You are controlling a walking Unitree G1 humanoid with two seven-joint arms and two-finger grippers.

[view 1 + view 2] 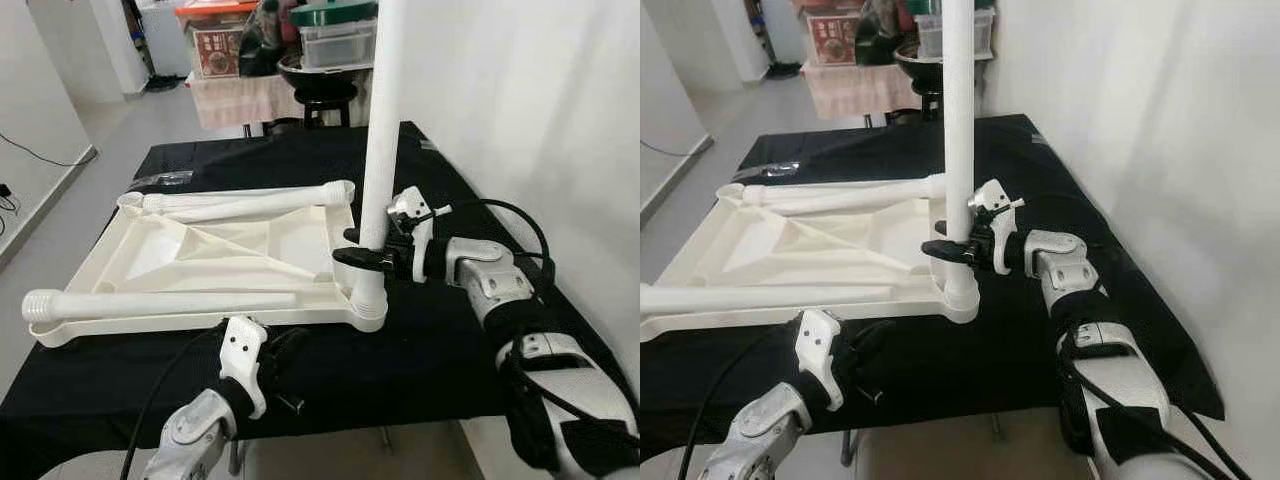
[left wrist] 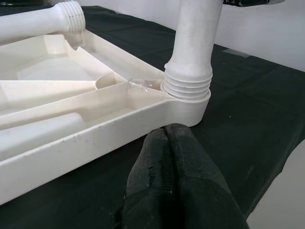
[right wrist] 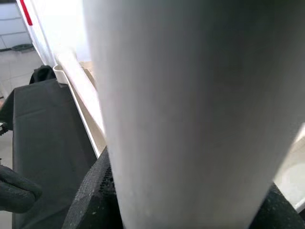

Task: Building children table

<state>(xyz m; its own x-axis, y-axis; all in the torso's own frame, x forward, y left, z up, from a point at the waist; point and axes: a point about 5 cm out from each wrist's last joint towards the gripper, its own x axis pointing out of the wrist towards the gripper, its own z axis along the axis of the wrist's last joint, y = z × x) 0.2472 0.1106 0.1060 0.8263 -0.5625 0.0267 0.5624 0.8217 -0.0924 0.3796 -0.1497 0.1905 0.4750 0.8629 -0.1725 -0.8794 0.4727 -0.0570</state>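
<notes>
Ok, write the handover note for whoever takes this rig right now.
Right pincer: shut on the upright leg, which stands in the near right corner socket of the upturned white tabletop.
Left pincer: shut, holding nothing, at the near edge of the black-covered table.
Done: one leg seated; threads still show at the socket, so tightness unclear.
Left: three loose legs, one at the tabletop's near edge, two at its far edge.
</notes>
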